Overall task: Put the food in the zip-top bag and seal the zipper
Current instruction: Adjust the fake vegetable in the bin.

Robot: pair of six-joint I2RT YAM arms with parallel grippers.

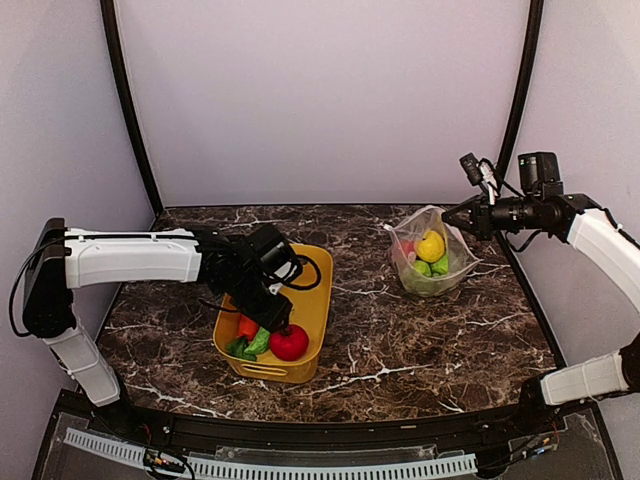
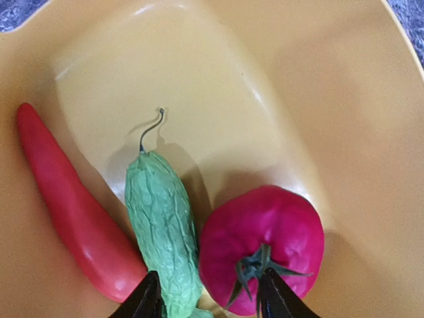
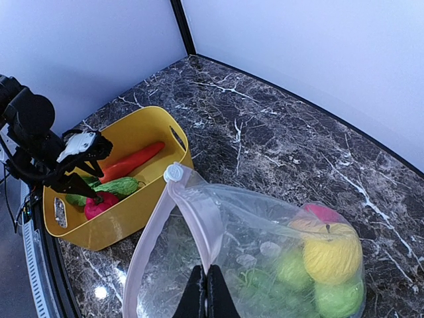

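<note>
My left gripper [image 2: 209,298] is open low inside the yellow tub [image 1: 312,300], its fingertips astride the gap between a green cucumber [image 2: 162,232] and a red round fruit [image 2: 262,248]. An orange-red carrot [image 2: 66,205] lies to the left. My right gripper [image 3: 206,291] is shut on the pinkish zipper strip [image 3: 199,218] of the clear zip-top bag [image 1: 432,262], holding its mouth up. A yellow fruit [image 3: 331,255], green fruits [image 3: 338,298] and a red fruit [image 3: 322,212] are inside the bag.
The tub stands left of centre on the dark marble table [image 1: 400,340]. Purple walls enclose the back and sides. A white slider tab [image 3: 173,173] sits at the far end of the zipper.
</note>
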